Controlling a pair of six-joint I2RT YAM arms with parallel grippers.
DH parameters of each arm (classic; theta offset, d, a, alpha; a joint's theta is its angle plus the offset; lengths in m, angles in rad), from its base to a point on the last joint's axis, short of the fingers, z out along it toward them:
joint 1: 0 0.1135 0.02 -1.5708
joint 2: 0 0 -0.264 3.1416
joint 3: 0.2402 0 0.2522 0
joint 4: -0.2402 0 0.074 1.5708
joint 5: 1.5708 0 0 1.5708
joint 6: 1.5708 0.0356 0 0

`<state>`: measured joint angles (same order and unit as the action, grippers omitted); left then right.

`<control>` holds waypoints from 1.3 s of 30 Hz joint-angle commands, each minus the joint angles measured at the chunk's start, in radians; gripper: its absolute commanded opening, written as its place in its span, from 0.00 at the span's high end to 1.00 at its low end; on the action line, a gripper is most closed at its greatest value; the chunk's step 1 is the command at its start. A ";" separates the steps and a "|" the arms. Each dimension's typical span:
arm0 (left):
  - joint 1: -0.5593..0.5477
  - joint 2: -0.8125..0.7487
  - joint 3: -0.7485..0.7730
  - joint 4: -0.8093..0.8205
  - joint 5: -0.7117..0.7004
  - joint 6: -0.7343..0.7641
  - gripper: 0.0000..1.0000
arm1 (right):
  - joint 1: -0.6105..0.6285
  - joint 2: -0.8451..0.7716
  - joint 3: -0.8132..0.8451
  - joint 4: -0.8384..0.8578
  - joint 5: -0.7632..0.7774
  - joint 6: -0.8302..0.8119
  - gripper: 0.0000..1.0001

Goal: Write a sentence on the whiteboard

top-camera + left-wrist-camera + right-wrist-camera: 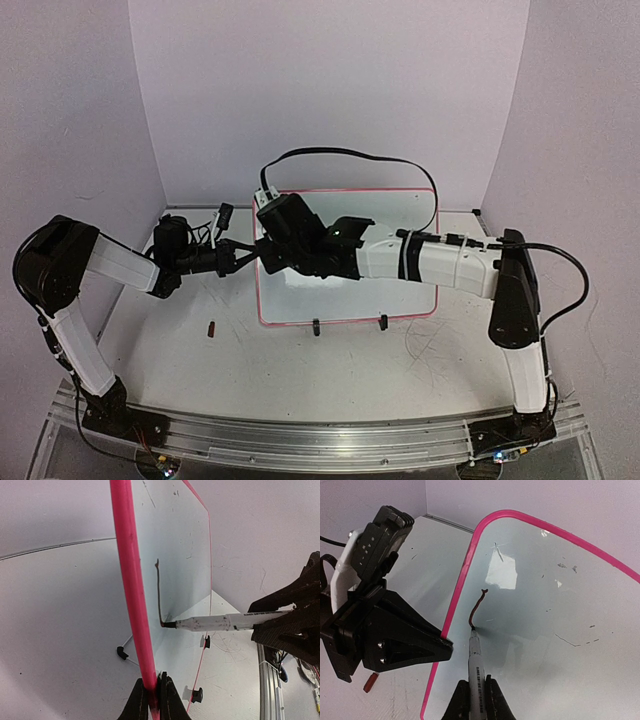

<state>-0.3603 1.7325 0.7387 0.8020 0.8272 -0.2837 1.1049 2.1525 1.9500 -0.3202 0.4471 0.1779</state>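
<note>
The whiteboard (340,302), glossy white in a red-pink frame, leans tilted on the table. My left gripper (154,689) is shut on the frame's left edge (131,580); the right wrist view shows the same grip (446,646). My right gripper (474,694) is shut on a white marker (474,655), whose tip touches the board (560,630) near its left edge. No sentence shows; one short curved dark stroke (478,607) runs up from the tip. In the left wrist view the marker (225,622) reaches the stroke (158,590) from the right.
Two black clip feet (316,326) (382,322) hold the board's lower edge. A small red cap (212,328) lies on the table left of the board. A black cable (340,152) arcs over the board's top. The walls stand close behind.
</note>
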 commanded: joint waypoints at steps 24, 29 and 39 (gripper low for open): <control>-0.016 -0.021 -0.005 0.012 -0.021 0.075 1.00 | -0.010 -0.090 -0.018 0.072 0.073 0.002 1.00; -0.016 -0.019 -0.005 0.013 -0.020 0.075 1.00 | -0.010 -0.086 -0.015 0.073 0.088 -0.004 1.00; -0.016 -0.019 -0.004 0.013 -0.018 0.075 1.00 | -0.011 -0.073 -0.007 0.072 0.100 -0.009 1.00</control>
<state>-0.3603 1.7325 0.7387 0.8047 0.8345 -0.2836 1.0973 2.1014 1.9148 -0.2768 0.5113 0.1799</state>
